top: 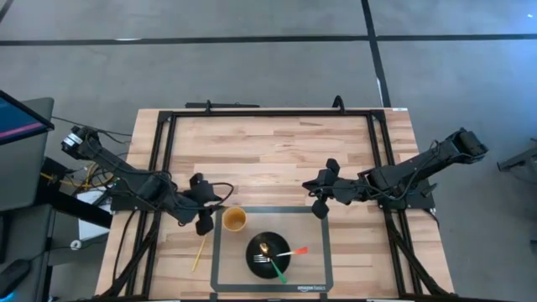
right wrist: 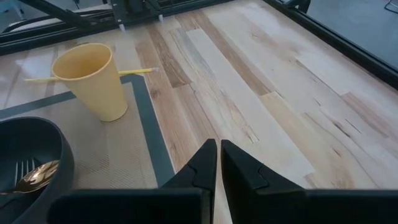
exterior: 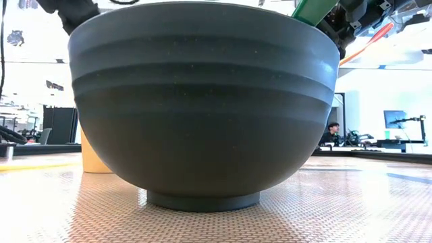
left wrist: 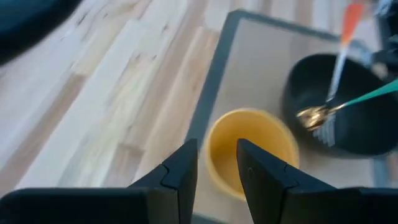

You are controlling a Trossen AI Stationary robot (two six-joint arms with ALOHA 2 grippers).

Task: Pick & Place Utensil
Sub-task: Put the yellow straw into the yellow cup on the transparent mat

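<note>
A black bowl (top: 268,254) stands on a grey mat (top: 315,216). It holds a gold spoon (top: 263,248) with a green handle (top: 275,270) and a fork with an orange handle (top: 295,251). A yellow cup (top: 234,220) stands upright on the mat's far left corner. A thin yellow stick (top: 200,253) lies flat on the wood, left of the mat. My left gripper (left wrist: 217,168) is open by a narrow gap and hovers just left of the cup (left wrist: 249,149). My right gripper (right wrist: 219,162) is shut above the mat's far right corner and holds nothing.
The bowl (exterior: 202,108) fills the low view, with the cup (exterior: 94,158) behind it. A black frame (top: 268,111) rims the table. Bare wood lies across the table's far half. A person sits in the room beyond the table (exterior: 332,131).
</note>
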